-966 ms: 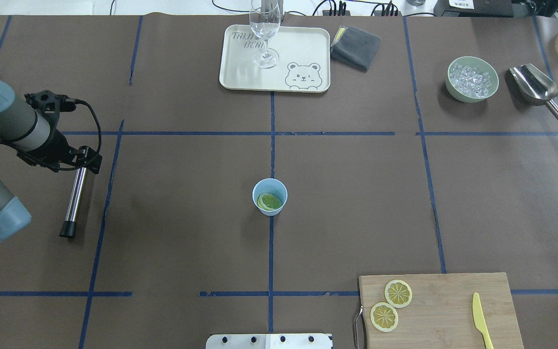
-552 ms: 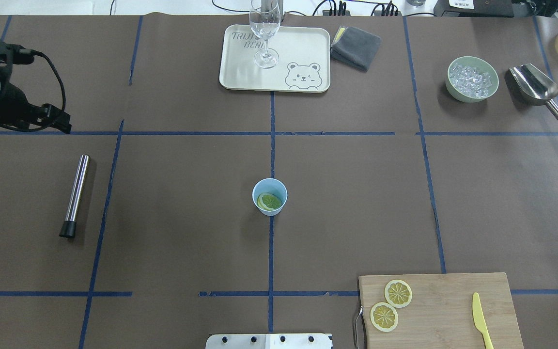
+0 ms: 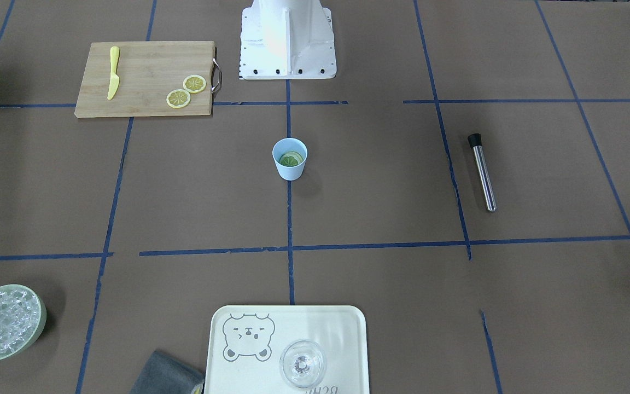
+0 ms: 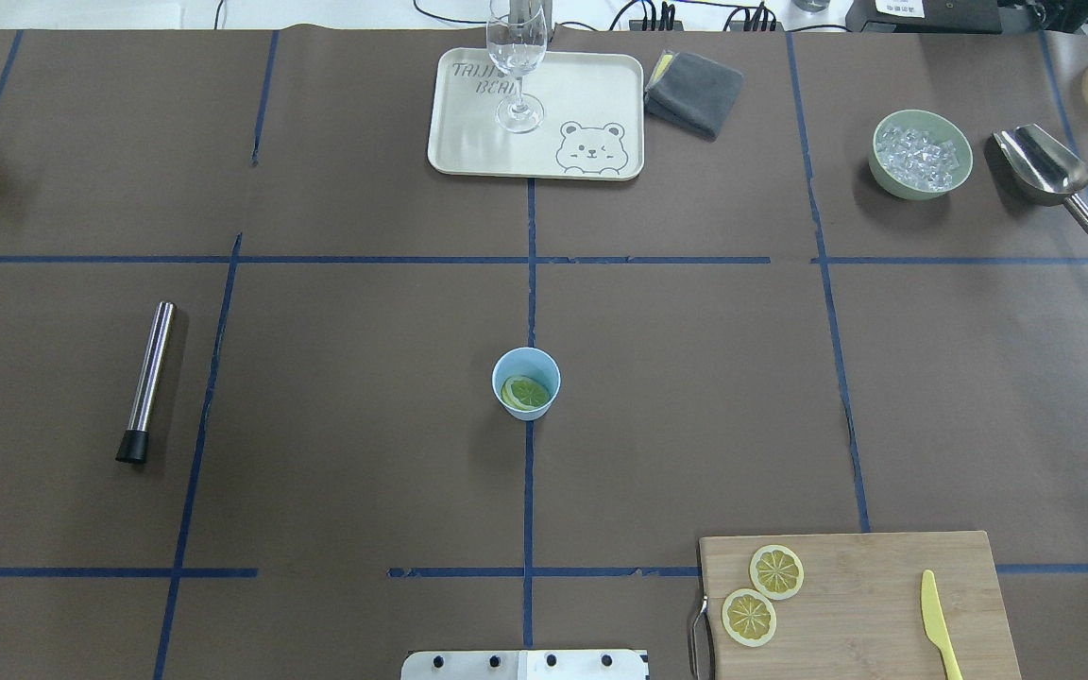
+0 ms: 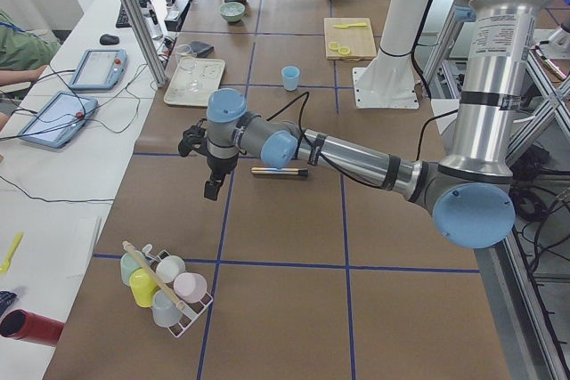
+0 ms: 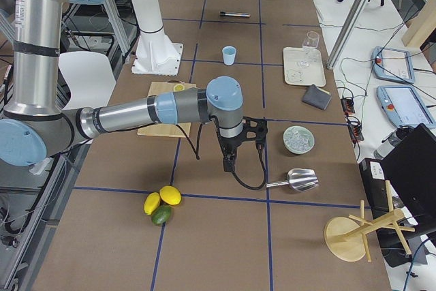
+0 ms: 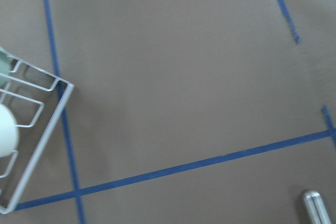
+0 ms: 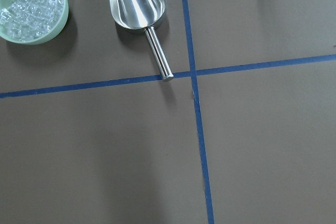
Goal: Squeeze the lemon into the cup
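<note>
The light-blue cup (image 4: 526, 382) stands upright at the table's middle, with one greenish lemon slice (image 4: 525, 392) lying inside it; both also show in the front-facing view, cup (image 3: 290, 164) and slice (image 3: 291, 160). Two more lemon slices (image 4: 776, 571) (image 4: 749, 617) lie on the wooden cutting board (image 4: 865, 604). Neither arm shows in the overhead view. My left gripper (image 5: 212, 189) hangs over the table's left end, far from the cup. My right gripper (image 6: 229, 163) hangs over the right end near the ice bowl. Both are open.
A steel muddler (image 4: 146, 381) lies left of the cup. A tray (image 4: 582, 94) with a clear glass (image 4: 518, 57), a grey cloth (image 4: 693, 92), the ice bowl (image 4: 875, 161) and a scoop (image 4: 1040, 165) sit at the back. A yellow knife (image 4: 934, 619) lies on the board. A cup rack (image 5: 165, 287) stands at the left end.
My left arm has pulled back from above the muddler, away to the left and out of the overhead view. The muddler, cup and lemon slices have not moved.
</note>
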Motion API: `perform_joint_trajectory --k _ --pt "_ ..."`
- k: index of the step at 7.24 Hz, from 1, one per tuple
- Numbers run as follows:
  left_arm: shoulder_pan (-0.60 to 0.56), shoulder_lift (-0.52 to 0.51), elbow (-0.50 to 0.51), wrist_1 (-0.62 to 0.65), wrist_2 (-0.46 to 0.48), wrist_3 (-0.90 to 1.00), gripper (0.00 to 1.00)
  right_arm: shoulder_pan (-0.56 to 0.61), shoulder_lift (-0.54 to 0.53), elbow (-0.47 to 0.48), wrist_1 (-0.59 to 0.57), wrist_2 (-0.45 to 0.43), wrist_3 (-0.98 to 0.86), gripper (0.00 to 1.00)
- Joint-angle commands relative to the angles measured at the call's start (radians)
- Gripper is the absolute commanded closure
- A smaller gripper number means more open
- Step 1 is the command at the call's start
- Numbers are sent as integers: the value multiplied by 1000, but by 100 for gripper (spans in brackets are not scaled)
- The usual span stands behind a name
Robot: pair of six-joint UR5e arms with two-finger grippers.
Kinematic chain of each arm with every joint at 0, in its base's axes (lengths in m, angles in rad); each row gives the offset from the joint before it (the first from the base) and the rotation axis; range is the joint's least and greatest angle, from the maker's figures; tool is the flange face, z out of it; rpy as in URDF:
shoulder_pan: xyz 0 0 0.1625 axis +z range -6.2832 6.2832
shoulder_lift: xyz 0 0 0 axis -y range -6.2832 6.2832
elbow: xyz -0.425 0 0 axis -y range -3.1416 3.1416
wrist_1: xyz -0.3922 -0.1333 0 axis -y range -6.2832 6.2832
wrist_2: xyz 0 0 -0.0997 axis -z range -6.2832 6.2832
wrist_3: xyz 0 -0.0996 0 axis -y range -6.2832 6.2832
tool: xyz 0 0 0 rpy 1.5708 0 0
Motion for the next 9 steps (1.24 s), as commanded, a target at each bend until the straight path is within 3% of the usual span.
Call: perform_joint_trajectory --k 1,3,4,7,9 --pt "-98 48 53 -3 -32 125 0 0 1 -2 1 0 -3 0" --pt "-205 49 170 3 -38 275 0 0 -2 -4 -2 6 -4 0" --pt "-209 54 175 38 -35 269 0 2 -5 -5 -2 8 -3 0" --pt "-206 72 155 169 -38 266 0 0 -12 -11 -1 9 -10 0" --pt "-206 63 56 363 -36 272 0 0 -12 -27 -2 11 -12 0"
